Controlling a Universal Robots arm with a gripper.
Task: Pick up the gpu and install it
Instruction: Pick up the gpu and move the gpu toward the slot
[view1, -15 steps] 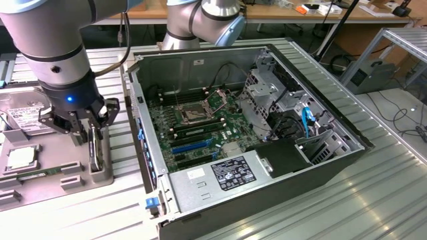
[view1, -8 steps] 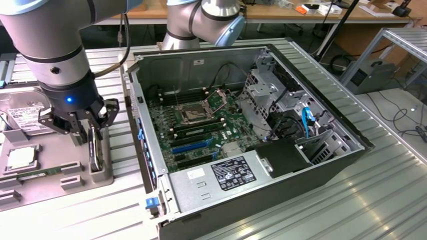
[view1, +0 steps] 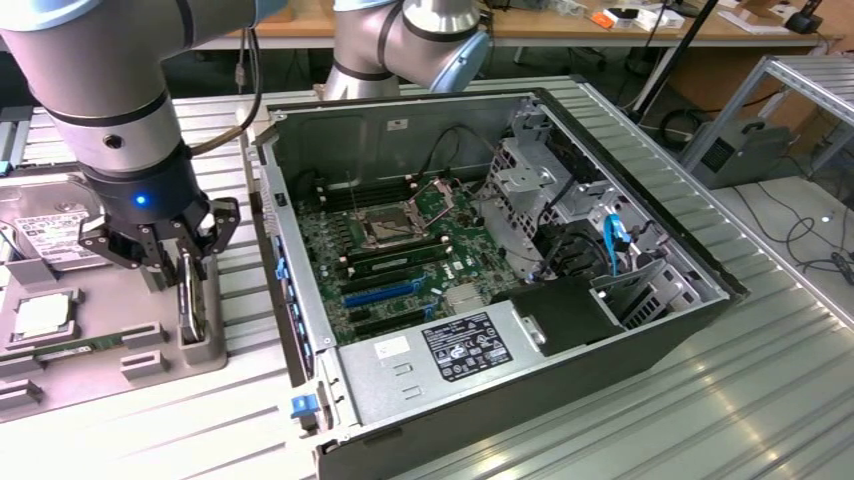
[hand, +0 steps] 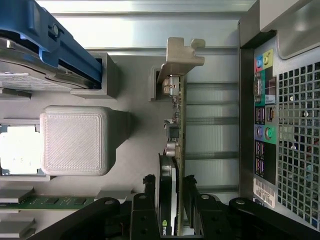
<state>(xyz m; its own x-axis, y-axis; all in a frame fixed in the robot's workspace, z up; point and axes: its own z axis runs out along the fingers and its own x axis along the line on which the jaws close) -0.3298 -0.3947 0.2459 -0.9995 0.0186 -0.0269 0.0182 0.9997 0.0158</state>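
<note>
The gpu (view1: 195, 300) stands on its edge in a slot of the grey parts tray (view1: 160, 375), at the exterior view's left, beside the computer case. In the wrist view the gpu (hand: 178, 125) is a thin card seen edge-on, with its silver end bracket (hand: 180, 55) at the far end. My gripper (view1: 180, 265) hangs straight over it. The gripper (hand: 170, 182) is open, with one black finger (hand: 149, 182) on each side of the card's near end. I cannot tell whether the pads touch the card.
The open computer case (view1: 694, 300) lies on the metal table, its motherboard with blue slots (view1: 380, 292) facing up and its rear ports (hand: 265, 125) toward the tray. The tray also holds a hard drive (view1: 54, 235), a processor (view1: 40, 315) and a memory stick (view1: 80, 347).
</note>
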